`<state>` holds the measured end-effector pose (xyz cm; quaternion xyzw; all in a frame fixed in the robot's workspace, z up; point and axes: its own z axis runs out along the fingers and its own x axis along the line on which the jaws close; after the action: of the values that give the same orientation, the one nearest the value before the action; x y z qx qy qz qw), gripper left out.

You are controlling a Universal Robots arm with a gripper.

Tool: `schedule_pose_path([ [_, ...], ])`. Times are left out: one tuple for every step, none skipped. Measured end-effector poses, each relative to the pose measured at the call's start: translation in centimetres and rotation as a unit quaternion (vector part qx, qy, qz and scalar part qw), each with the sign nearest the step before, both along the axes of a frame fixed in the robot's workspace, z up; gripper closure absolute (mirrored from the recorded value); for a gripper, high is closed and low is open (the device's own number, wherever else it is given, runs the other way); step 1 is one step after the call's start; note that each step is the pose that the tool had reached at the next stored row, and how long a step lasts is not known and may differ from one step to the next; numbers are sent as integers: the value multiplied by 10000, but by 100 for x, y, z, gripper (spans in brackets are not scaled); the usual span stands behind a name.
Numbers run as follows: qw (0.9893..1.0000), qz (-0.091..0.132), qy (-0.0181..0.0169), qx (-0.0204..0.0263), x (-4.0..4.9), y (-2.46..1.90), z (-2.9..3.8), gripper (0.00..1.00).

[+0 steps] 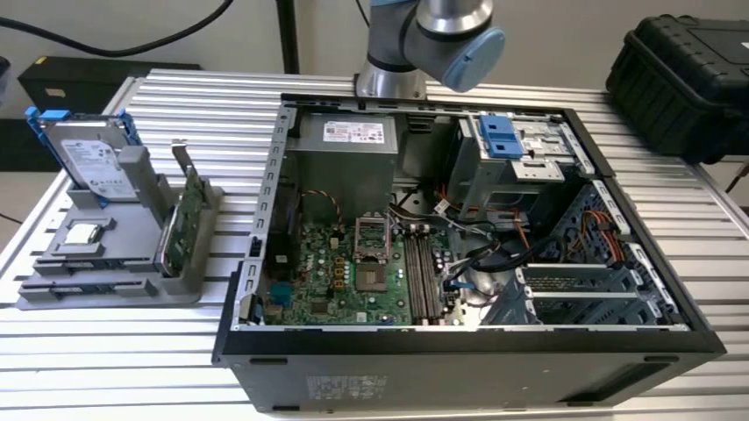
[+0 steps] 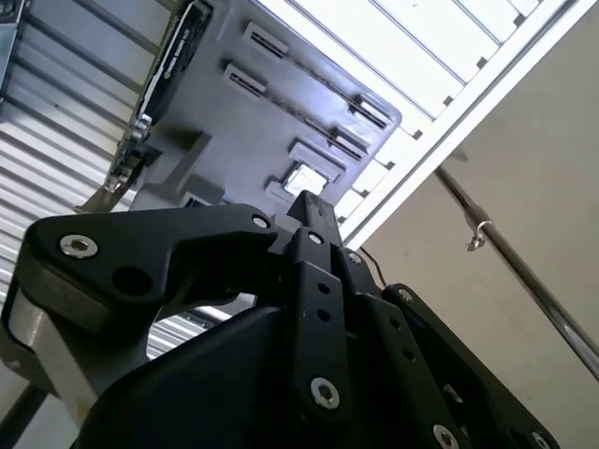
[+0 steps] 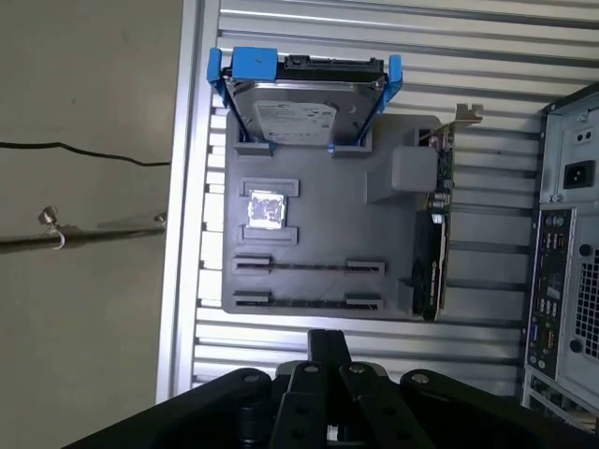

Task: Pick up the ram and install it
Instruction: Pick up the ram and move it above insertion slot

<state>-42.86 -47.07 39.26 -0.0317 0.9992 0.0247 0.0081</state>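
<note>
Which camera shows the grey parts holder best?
The first wrist view: it looks straight down on the grey parts holder, with its whole outline, the hard drive, the expansion card and both long slots. The exterior view shows it obliquely, at the exterior view's left. The second wrist view shows part of it at a steep slant.

- Case point(image 1: 468, 344) open on top: clear way down to the memory slots point(image 1: 419, 272).
- Cables point(image 1: 492, 256) crowd just beside the slots, on the exterior view's right; a tall grey box point(image 1: 342, 162) stands near.
- Holder point(image 3: 356, 234): hard drive point(image 3: 295, 112) and upright green card point(image 3: 438, 243) wall two sides; open air below the gripper point(image 3: 328, 341).
</note>
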Motion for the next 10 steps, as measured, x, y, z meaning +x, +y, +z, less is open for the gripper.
schedule_pose_path([
  [10000,3,1,0,1,-11,1,100],
  [10000,5,0,0,2,-21,-1,100],
  [10000,7,0,0,2,-31,0,100],
  [10000,10,0,0,3,-43,0,100],
  [10000,12,0,0,4,-53,0,100],
  [10000,14,0,0,4,-64,-1,100],
  [10000,16,0,0,5,-74,0,100],
  [10000,19,0,0,6,-85,0,100],
  [10000,21,0,0,7,-96,0,100],
  [10000,23,0,0,8,-105,0,100],
])
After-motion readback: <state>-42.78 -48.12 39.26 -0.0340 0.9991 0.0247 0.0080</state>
